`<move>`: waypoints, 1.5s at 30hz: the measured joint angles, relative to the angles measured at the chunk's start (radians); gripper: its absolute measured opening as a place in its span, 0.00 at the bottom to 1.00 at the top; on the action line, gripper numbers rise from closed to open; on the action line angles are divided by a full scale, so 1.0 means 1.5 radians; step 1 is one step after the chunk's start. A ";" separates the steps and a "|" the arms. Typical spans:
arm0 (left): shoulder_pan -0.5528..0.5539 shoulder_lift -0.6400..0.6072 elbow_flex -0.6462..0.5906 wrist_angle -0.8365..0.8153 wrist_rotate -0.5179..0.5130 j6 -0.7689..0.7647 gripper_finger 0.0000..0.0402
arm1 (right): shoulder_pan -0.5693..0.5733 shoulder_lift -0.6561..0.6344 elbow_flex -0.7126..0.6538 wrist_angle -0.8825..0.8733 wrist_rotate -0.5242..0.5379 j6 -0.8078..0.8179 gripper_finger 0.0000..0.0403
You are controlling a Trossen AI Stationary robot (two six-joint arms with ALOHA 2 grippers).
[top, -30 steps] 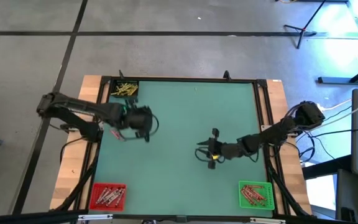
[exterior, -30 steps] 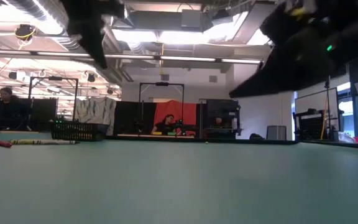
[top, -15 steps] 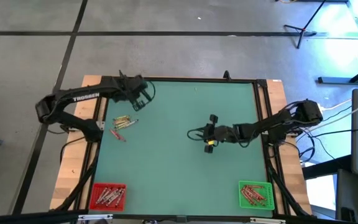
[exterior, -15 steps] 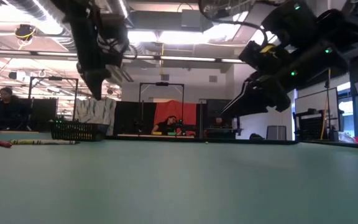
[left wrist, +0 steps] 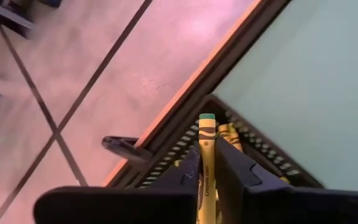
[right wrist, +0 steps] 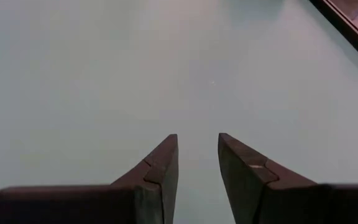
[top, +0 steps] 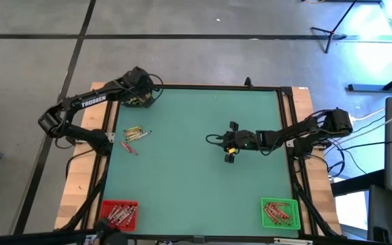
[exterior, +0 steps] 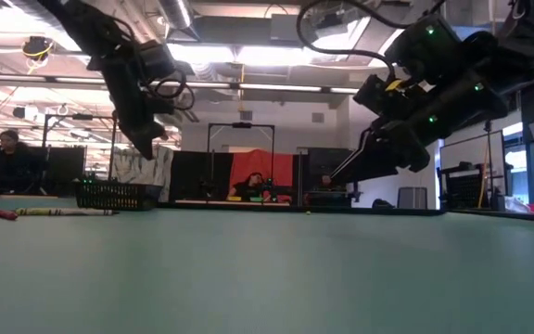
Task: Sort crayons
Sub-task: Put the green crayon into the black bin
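Note:
My left gripper (top: 143,99) hangs over the table's far left corner, shut on a yellow-wrapped crayon (left wrist: 206,149) with a green tip. Under it stands the black bin (left wrist: 253,144) with yellow crayons (left wrist: 230,132) inside. In the low view this gripper (exterior: 146,141) shows high above the bin (exterior: 114,195). A few loose crayons (top: 135,133) lie flat on the green mat at the left, and a red one (top: 129,146) lies nearer. My right gripper (top: 224,141) is above mid-table, open, with only bare mat between its fingers (right wrist: 197,155). My left gripper pinches the crayon's wrapped shaft (left wrist: 205,167) between its two fingers. The crayon lies along the fingers, and its green tip (left wrist: 207,118) sticks out past the fingertips. The fingers slant down toward the far left corner. The crayon is lifted clear, over the black bin.
A red bin (top: 118,214) with crayons sits at the near left corner, and a green bin (top: 280,212) with crayons at the near right. A black frame (top: 209,87) borders the mat. People sit in the room beyond the table (exterior: 248,186).
My left gripper has swung from above the loose crayons toward the far left corner and now hangs over the black bin, still shut on the crayon. My right gripper has drifted toward the table's far edge and stayed open.

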 joint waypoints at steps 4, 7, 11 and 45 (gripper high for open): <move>0.019 0.000 -0.004 -0.001 -0.019 0.003 0.10 | 0.000 0.000 0.000 0.004 0.000 0.000 0.27; 0.026 0.000 -0.004 -0.009 -0.023 0.001 0.17 | 0.000 0.000 0.000 0.005 0.000 0.000 0.27; 0.008 -0.008 -0.004 -0.051 -0.036 -0.018 0.24 | 0.000 0.000 0.000 0.005 0.000 0.000 0.27; -0.132 0.086 -0.042 -0.385 0.142 -0.173 0.25 | 0.001 0.000 0.000 0.018 -0.009 0.000 0.27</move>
